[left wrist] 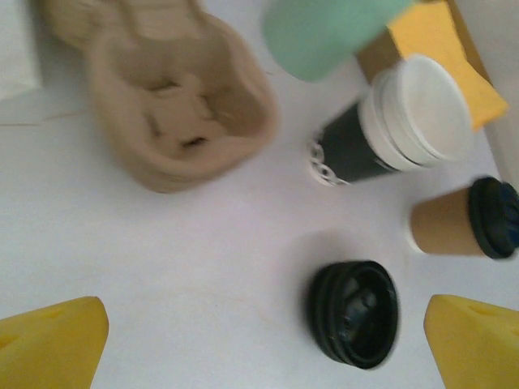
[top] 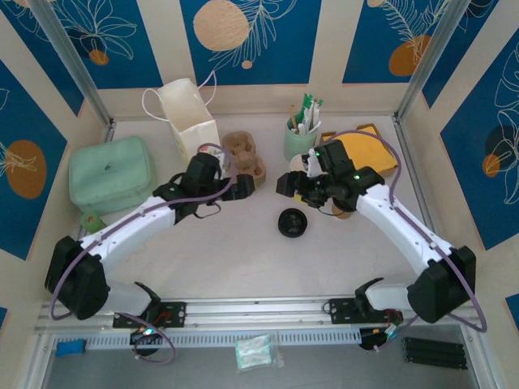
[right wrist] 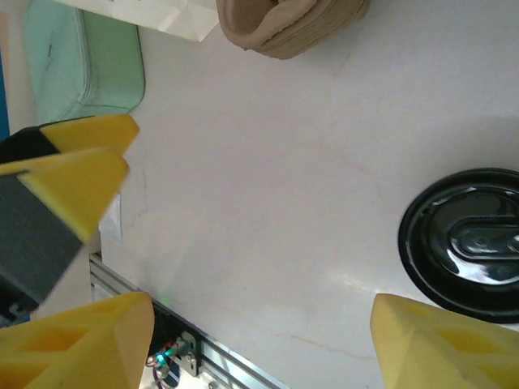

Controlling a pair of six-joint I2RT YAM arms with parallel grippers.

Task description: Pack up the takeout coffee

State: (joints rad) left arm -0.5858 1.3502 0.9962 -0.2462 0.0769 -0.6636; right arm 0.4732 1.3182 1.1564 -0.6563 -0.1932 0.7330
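A stack of empty white paper cups with a black lower band stands on the table beside the mint-green cup (left wrist: 324,32). A loose black lid (left wrist: 354,312) lies in front of it, near my left gripper's right fingertip. My left gripper (left wrist: 268,348) is open above bare table, with the moulded cup carrier (left wrist: 182,113) ahead on its left. My right gripper (right wrist: 259,344) is open too, with nothing between its fingers and the black lid (right wrist: 470,243) just off to its right. From above, the left gripper (top: 243,188) and right gripper (top: 288,186) face each other behind the lid (top: 292,222).
A brown cup with a black lid (left wrist: 462,223) stands right of the white cups. A white paper bag (top: 188,113) is at the back, a mint-green case (top: 109,172) at the left, and a yellow pad (top: 365,154) at the back right. The carrier (top: 243,158) sits by the bag.
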